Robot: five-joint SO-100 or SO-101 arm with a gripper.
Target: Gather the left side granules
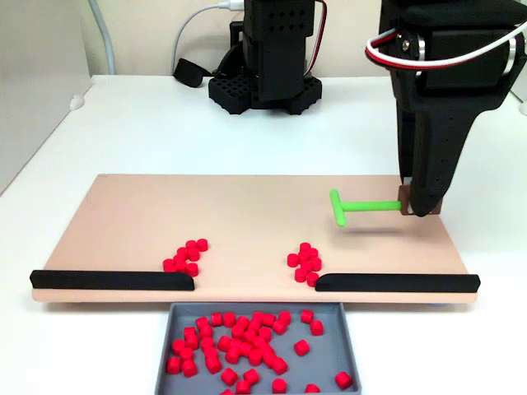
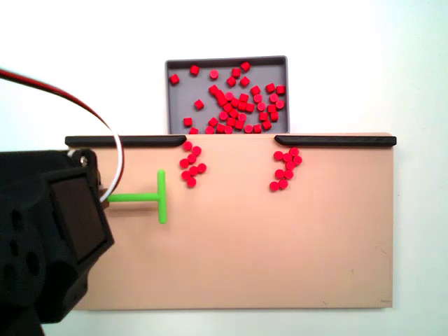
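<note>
Fixed views show me the black two-finger gripper (image 1: 417, 206) seemingly pinching the stem end of the green T-shaped plastic pusher (image 1: 362, 206), well apart from the left cluster of tiny bright-red cylindrical granules (image 1: 186, 256) beside a long black strip (image 1: 111, 281) on the tan board (image 1: 247, 206).

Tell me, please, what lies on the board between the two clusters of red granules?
Nothing: between the left cluster and the right cluster the board is bare, plain in both fixed views. That stretch faces the gap between the black strips.
</note>
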